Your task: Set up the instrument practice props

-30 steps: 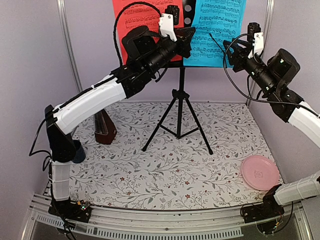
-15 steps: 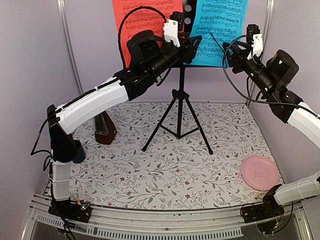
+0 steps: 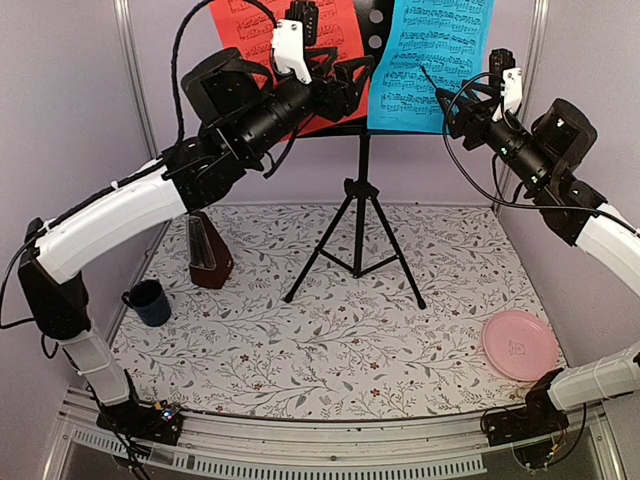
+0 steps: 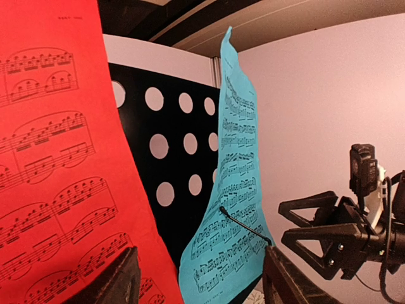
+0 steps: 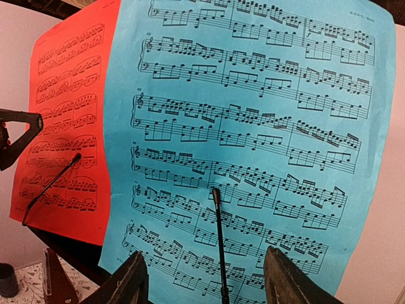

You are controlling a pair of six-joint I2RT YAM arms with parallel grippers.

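From overhead alone, the whole layout: a black perforated music stand with tripod legs (image 3: 361, 190) upright at the back middle of the flower-patterned table mat (image 3: 330, 350). On the left of its desk a red sheet of printed music (image 3: 345, 35), tilted. On the right a cyan sheet of printed music (image 3: 430, 55). Left of the tripod and well apart from it, a small brown wooden pyramid metronome (image 3: 208, 255), upright. Near the mat's left edge a dark blue mug (image 3: 150, 302); at right front a pink round plate (image 3: 520, 345).

Both arms up at the desk: the left gripper (image 3: 352, 85) at the red sheet's lower right, the right gripper (image 3: 445, 112) in front of the cyan sheet's lower right.

From the left wrist only: round holes of the black desk between the two sheets, the cyan sheet nearly edge-on and curling, a thin black wire retainer (image 4: 243, 225) across its lower part. Own fingers (image 4: 120, 282) wide apart, nothing clamped. Red sheet's lower corner just beside the left-hand finger; touching or not, impossible to tell.

From the right wrist only: the cyan sheet face-on, filling most of the view, its staves readable. Own fingers (image 5: 130, 282) spread wide below it, the sheet beyond them, not pinched.
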